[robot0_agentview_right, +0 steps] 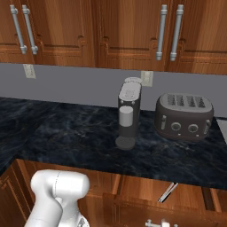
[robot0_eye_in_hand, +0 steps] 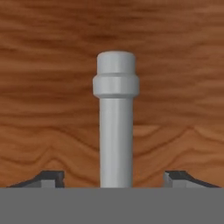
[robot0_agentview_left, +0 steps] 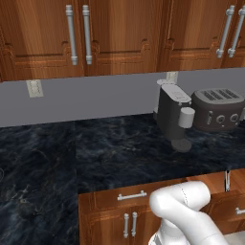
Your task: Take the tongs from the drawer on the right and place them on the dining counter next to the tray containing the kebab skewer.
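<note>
**Tongs in the open drawer, jaws spread around its handle**

You see the tongs (robot0_agentview_right: 168, 192) lying inside the pulled-out drawer (robot0_agentview_right: 186, 188) below the black counter. Your gripper (robot0_eye_in_hand: 114, 180) has its fingers spread, clear of the silver handle (robot0_eye_in_hand: 115, 118) between them. No readable writing on coffee machine (robot0_agentview_right: 128, 113) or toaster (robot0_agentview_right: 184, 116).

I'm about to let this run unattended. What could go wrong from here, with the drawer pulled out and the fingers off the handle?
1. The gripper is open with a finger on each side of the drawer's silver handle; moving sideways instead of straight back could catch the bar.
2. The tongs lie slanted in the open drawer, near its far edge under the counter. A steep reach might bump the counter edge.
3. They are slim, so a pinch might slip.
</note>
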Available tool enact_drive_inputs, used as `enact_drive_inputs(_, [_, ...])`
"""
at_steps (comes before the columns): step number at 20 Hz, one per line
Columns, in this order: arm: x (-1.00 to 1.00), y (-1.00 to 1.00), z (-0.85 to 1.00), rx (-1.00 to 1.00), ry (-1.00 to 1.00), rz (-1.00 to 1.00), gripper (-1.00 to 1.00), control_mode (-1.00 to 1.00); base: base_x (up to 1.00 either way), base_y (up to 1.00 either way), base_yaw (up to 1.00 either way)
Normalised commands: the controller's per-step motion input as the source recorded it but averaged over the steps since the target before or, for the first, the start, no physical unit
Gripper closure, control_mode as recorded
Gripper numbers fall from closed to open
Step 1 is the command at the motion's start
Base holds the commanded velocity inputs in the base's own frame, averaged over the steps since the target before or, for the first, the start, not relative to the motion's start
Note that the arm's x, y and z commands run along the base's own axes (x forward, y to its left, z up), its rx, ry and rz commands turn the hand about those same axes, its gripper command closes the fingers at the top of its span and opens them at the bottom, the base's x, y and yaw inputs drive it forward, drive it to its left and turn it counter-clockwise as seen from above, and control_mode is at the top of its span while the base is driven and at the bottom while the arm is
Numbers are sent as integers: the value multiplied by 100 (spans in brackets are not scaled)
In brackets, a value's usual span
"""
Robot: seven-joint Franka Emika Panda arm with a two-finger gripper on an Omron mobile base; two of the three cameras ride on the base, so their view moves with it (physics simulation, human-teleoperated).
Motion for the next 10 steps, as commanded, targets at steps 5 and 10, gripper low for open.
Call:
enact_drive_inputs(5, [-34, 0, 6, -1, -15, 0, -100, -100, 0, 0, 0])
enact_drive_inputs(10, [-27, 0, 29, -1, -8, 0, -100, -100, 0, 0, 0])
